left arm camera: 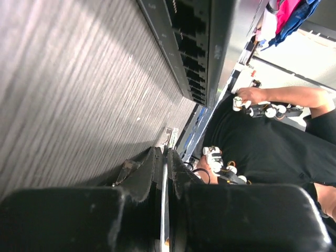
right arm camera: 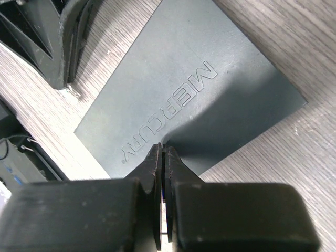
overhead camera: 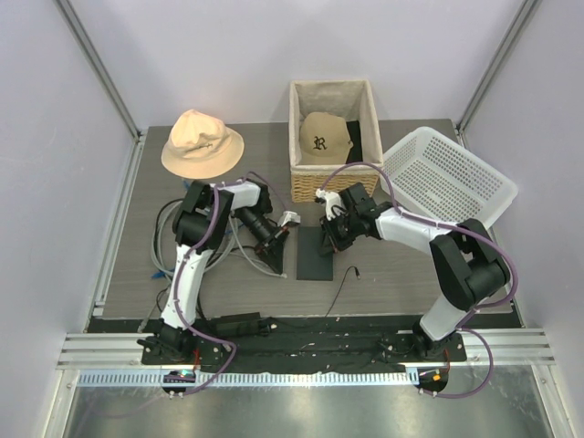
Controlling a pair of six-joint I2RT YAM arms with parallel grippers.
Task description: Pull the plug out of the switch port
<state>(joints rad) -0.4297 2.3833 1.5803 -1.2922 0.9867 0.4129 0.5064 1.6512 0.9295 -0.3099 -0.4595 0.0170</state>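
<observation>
The switch [overhead camera: 317,255] is a flat dark box lying mid-table; the right wrist view shows its top with raised MERCURY lettering [right arm camera: 173,100]. Its row of sockets [left arm camera: 190,47] faces my left gripper, and the sockets that show look empty. My left gripper [overhead camera: 277,240] sits just left of the switch, shut on a thin grey cable [left arm camera: 165,184] that runs between its fingers; the clear plug shows just past the fingertips. My right gripper [overhead camera: 330,230] is shut and empty, its tips [right arm camera: 161,149] down on the switch's top near one edge.
A wicker basket [overhead camera: 301,178] holding a cap stands behind the switch, with a tilted white plastic basket [overhead camera: 447,173] at right. A tan bucket hat [overhead camera: 201,141] lies back left. Grey cables [overhead camera: 169,237] coil at left. A thin black lead [overhead camera: 345,285] and a black adapter [overhead camera: 239,324] lie near the front.
</observation>
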